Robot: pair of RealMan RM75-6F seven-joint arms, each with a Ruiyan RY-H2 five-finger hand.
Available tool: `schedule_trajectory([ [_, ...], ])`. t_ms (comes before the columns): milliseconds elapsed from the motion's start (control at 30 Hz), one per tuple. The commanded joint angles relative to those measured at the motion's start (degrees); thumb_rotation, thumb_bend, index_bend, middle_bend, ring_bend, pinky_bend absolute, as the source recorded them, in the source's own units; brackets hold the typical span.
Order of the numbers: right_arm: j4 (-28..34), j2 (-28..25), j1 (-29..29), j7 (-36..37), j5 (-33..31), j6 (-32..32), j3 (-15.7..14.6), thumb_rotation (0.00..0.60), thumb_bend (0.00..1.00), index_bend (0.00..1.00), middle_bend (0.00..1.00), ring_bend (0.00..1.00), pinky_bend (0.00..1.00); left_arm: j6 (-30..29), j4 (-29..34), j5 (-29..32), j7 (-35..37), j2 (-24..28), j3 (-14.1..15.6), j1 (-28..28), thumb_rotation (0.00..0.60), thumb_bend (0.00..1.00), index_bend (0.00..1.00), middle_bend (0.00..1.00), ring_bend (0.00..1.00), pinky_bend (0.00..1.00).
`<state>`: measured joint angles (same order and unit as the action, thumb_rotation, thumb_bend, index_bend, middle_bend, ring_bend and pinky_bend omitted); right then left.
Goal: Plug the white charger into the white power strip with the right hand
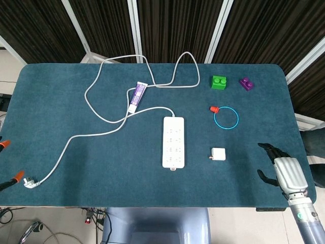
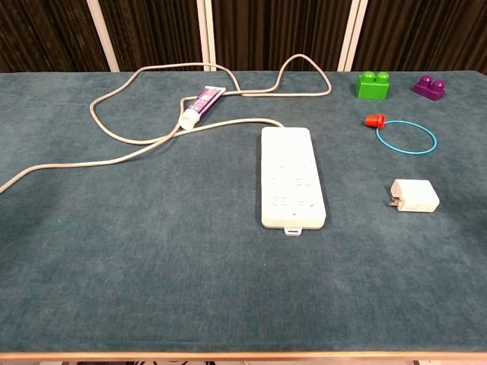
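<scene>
The white charger (image 1: 219,153) (image 2: 415,195) lies flat on the blue table, its prongs pointing left toward the white power strip (image 1: 173,142) (image 2: 291,176) a short gap away. My right hand (image 1: 282,170) hovers over the table's front right corner, to the right of the charger, fingers apart and holding nothing. It is out of the chest view. Of my left hand, only orange-tipped fingertips (image 1: 19,176) show at the far left edge, spread apart, beside the strip's plug (image 1: 30,182).
The strip's grey cord loops across the left and back of the table. A purple toothpaste tube (image 1: 137,96) lies among the loops. Behind the charger lie a blue ring with a red cap (image 1: 214,109), a green block (image 1: 219,82) and a purple block (image 1: 247,84).
</scene>
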<state>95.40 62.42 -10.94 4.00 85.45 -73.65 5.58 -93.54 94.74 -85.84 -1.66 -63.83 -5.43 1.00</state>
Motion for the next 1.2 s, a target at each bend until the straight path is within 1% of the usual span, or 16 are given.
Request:
schedule_trajectory([
  [33,3.86,-3.18,-4.84,-2.26,-4.47,9.03,0.96,0.6,0.38,0.16,0.24,0.29,0.35,0.2,0.02,-0.05,-0.19,-0.08,0.08,0.09,0.6,0.13,0.2,0.09,0.03,0.09],
  [100,5.27,-3.8,-6.86,-3.54,-6.86,12.97,1.29,0.6,0.38,0.16,0.23,0.27,0.28,0.25,0.04,-0.2,-0.45,-0.18,0.14,0.16,0.6,0.13,0.2,0.09,0.03,0.09],
  [200,6.86,-4.0,-9.55,-6.73,-10.23,17.53,1.64,0.6,0.38,0.19,0.17,0.16,0.16,0.22,0.11,-0.3,-0.81,-0.32,0.19,0.17,0.6,0.13,0.2,0.09,0.03,0.09],
  [233,7.14,-3.87,-10.15,-7.65,-11.19,18.36,1.76,0.6,0.38,0.2,0.14,0.12,0.12,0.23,0.13,-0.3,-0.86,-0.33,0.2,0.16,0.6,0.13,0.2,0.09,0.03,0.09],
  [333,7.3,-2.17,-12.53,-12.87,-15.13,20.47,2.19,0.6,0.38,0.21,0.08,0.04,0.04,0.27,0.17,-0.23,-0.97,-0.35,0.19,0.16,0.6,0.13,0.2,0.09,0.03,0.09],
  [400,7.06,-0.79,-13.86,-15.77,-17.34,21.25,2.45,0.6,0.38,0.22,0.07,0.02,0.01,0.26,0.16,-0.21,-0.99,-0.35,0.19,0.15,0.6,0.13,0.2,0.09,0.03,0.09],
  [467,6.42,1.46,-15.58,-19.33,-21.02,21.65,2.99,0.6,0.38,0.22,0.06,0.01,0.0,0.29,0.13,-0.15,-0.99,-0.34,0.17,0.16,0.6,0.13,0.2,0.09,0.03,0.09],
  [567,5.56,4.23,-17.22,-22.67,-25.15,21.2,3.51,0.6,0.38,0.23,0.06,0.0,0.0,0.46,0.1,0.09,-0.98,-0.34,0.13,0.18,0.6,0.13,0.2,0.09,0.03,0.09],
  [800,3.26,9.76,-20.24,-28.48,-32.15,19.64,3.59,0.6,0.38,0.25,0.04,0.0,0.0,0.67,0.1,0.15,-1.17,-0.4,0.14,0.27,0.6,0.13,0.2,0.09,0.03,0.09],
  [1033,1.96,12.71,-22.64,-32.97,-38.1,19.51,2.56,0.6,0.38,0.25,0.01,0.0,0.0,0.76,0.05,0.37,-1.35,-0.48,0.06,0.31,0.6,0.13,0.2,0.09,0.03,0.09],
  [1200,1.52,13.47,-23.49,-33.94,-39.69,18.98,2.06,0.6,0.38,0.25,0.01,0.0,0.0,0.87,0.01,0.37,-1.55,-0.61,0.04,0.42,0.6,0.13,0.2,0.09,0.03,0.09],
])
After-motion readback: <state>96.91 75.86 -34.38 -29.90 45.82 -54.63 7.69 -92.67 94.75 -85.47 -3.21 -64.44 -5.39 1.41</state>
